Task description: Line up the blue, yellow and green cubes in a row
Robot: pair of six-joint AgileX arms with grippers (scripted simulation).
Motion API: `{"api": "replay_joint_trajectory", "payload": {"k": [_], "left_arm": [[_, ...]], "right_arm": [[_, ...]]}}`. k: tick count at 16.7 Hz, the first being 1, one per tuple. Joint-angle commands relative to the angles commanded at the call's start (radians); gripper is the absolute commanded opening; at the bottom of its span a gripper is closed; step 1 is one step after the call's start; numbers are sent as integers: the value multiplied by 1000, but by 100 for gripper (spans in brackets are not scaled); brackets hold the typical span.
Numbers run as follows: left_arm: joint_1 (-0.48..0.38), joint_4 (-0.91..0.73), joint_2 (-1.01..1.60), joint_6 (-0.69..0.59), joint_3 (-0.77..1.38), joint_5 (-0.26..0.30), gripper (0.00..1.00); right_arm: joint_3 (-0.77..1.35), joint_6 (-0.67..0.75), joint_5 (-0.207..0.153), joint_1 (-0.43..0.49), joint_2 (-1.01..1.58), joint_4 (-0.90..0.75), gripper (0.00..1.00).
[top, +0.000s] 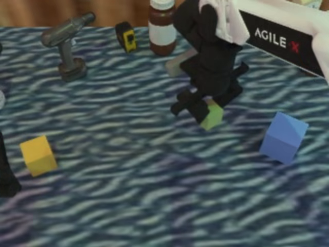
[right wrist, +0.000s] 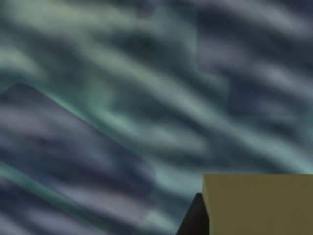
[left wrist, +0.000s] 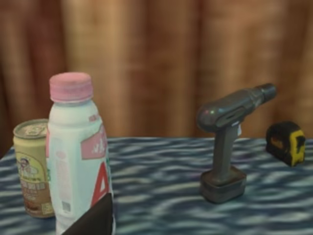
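Note:
The lime-green cube [top: 214,118] hangs tilted in the middle-right of the table, and my right gripper [top: 205,113] is shut on it from above. In the right wrist view the green cube [right wrist: 257,203] looks olive, with one dark finger [right wrist: 195,220] flush against its side and a shadow on the cloth below. The light blue cube [top: 284,136] stands to the right of it. Near the table's left side sits the yellow cube [top: 37,154]. My left gripper [top: 6,180] is parked at the left edge, open, and only one finger [left wrist: 95,220] shows in its wrist view.
Along the far edge stand a grey drill [top: 67,46], a yellow-and-black tape measure [top: 126,37] and a brown bottle with a white label [top: 162,28]. The left wrist view shows a pink-capped white bottle [left wrist: 76,156] and a can [left wrist: 32,166].

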Motion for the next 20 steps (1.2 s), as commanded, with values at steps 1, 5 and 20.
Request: {"api": "replay_joint_trajectory", "payload": {"k": [1, 5, 20], "left_arm": [[0, 0, 0, 0, 0, 0, 100], [0, 0, 0, 0, 0, 0, 100], [0, 0, 0, 0, 0, 0, 100]], "right_arm": [[-21, 23, 1, 3, -16, 7, 0], [-182, 207, 5, 23, -131, 55, 0], [-611, 703, 15, 76, -425, 178, 0]]}}
